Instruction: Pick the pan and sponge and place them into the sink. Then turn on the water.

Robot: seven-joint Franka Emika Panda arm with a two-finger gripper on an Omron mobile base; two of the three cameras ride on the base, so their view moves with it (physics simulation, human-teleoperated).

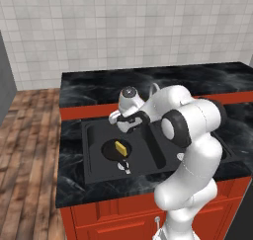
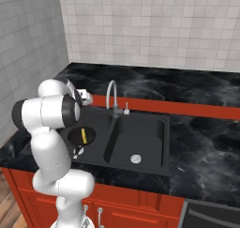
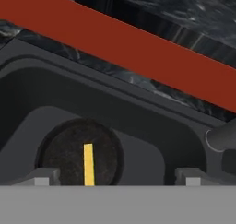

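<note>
Tiled wall, black marble counter (image 1: 89, 93) on red cabinets; the pan (image 1: 109, 149) already sits in the left basin of the sink (image 1: 94, 170) with the sponge (image 1: 120, 146) lying in it, so I'd say both drops are done and only the water is left. The gripper (image 1: 129, 127) hangs just above them, jaws wide apart and empty; in the left view the arm hides most of the faucet (image 2: 111, 96), and its lever (image 2: 126, 106) is too tiny to read.

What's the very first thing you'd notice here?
The big white robot arm bending over the black sink, its pincer open above the left basin. Next, the bright yellow sponge lying in the black pan down in that basin, and the red strip behind the silver faucet.
</note>
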